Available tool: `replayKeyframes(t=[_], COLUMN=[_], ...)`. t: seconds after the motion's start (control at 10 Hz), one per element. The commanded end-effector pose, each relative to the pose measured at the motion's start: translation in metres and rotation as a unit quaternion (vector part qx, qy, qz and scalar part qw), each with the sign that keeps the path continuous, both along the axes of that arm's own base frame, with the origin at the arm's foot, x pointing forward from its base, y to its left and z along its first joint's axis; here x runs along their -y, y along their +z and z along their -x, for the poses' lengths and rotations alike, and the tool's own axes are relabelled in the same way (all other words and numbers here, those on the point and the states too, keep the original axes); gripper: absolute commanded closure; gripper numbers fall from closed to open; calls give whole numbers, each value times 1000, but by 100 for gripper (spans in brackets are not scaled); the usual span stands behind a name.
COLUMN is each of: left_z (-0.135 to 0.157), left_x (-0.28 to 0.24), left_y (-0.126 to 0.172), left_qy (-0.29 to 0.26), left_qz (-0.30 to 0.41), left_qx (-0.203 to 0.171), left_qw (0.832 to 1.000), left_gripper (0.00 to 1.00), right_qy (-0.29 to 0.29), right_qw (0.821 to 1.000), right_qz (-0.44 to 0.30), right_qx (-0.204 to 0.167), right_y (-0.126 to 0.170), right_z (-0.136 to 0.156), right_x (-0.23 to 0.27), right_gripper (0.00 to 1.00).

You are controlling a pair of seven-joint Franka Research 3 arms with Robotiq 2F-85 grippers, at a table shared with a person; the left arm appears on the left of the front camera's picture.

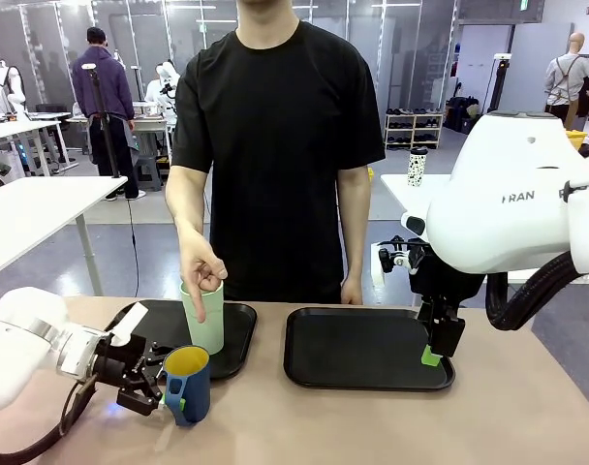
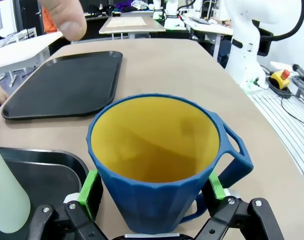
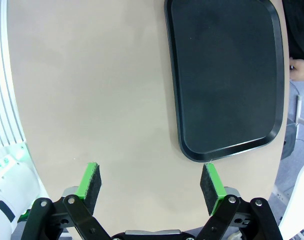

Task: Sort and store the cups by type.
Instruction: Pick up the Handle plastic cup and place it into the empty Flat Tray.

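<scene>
Left wrist view: mug (image 2: pixel 157 165) on desk (image 2: pixel 182 70) beside left tray (image 2: pixel 42 175); my left tool (image 2: pixel 153 192) open, pads (image 2: pixel 90 192) flanking it, set to grip. Tumbler (image 1: pixel 205 325) in that tray, person's hand (image 1: pixel 200 276) at its rim. Right tool (image 3: pixel 151 182) open by right tray (image 3: pixel 227 75).

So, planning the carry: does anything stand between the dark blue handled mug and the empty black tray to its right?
Nothing visible does: only bare tan table lies between the dark blue handled mug and that black tray. The open right gripper hangs above the tray's near right corner, off the direct line.
</scene>
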State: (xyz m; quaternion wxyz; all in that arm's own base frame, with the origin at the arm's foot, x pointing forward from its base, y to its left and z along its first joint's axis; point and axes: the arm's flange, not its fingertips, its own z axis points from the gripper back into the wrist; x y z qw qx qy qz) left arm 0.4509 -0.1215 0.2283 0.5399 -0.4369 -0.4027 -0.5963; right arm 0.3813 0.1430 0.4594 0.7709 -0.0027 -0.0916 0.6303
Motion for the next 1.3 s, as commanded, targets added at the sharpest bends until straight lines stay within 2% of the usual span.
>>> replayKeyframes(t=[0.0, 0.6, 1.2], left_z=[-4, -3, -1], left_x=[3, 9, 12], left_y=[-6, -15, -18], left_qy=[-2, -17, -32], left_qz=[35, 74, 73], left_qx=[13, 6, 10], left_qw=[999, 997, 997], left_gripper=[0, 0, 57], right_qy=[0, 0, 0], right_qw=[1000, 1000, 1000], right_qz=[0, 0, 0], right_qx=[1, 1, 1], right_y=[1, 1, 1], right_z=[0, 0, 0], right_x=[0, 0, 0], right_gripper=[0, 0, 0])
